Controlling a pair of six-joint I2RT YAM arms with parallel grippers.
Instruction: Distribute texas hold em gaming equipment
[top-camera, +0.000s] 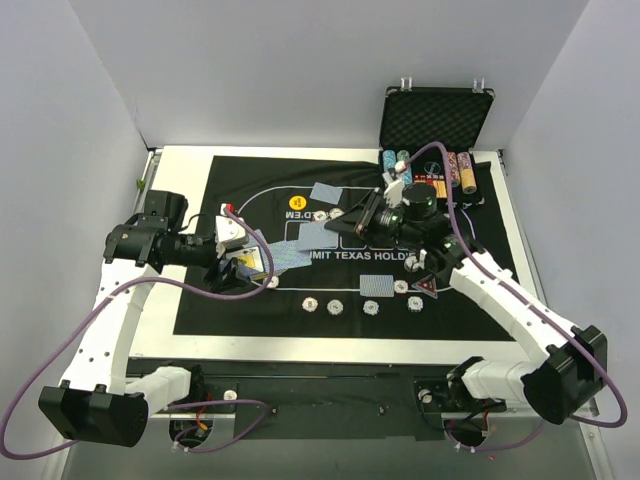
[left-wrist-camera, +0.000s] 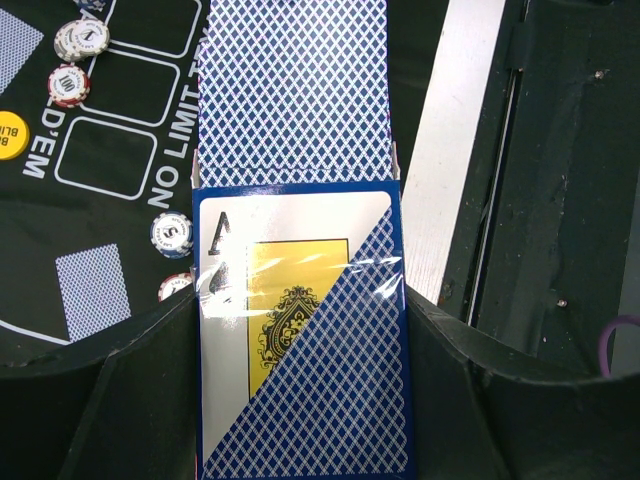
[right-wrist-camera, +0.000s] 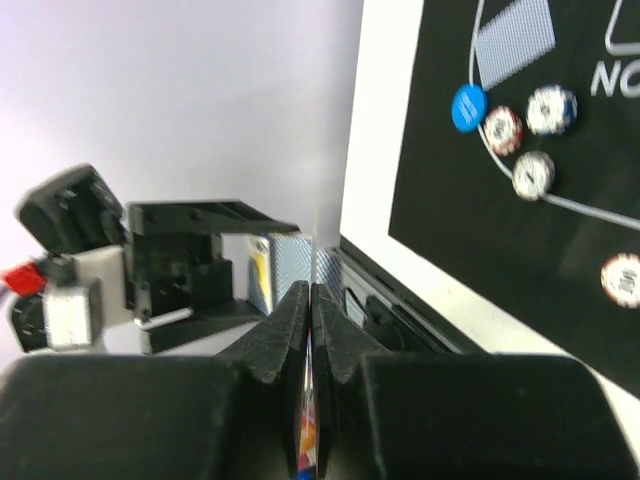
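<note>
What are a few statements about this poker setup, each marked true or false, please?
1. The left pincer grips a pack of cards. True.
2. The right pincer stands wide open. False: it is shut on the edge of a playing card.
3. A yellow button disc lies on the mat. True.
4. The case at the far edge is closed. False: its lid stands open.
5. The blue button disc sits inside the case. False: it lies on the mat beside some chips.
</note>
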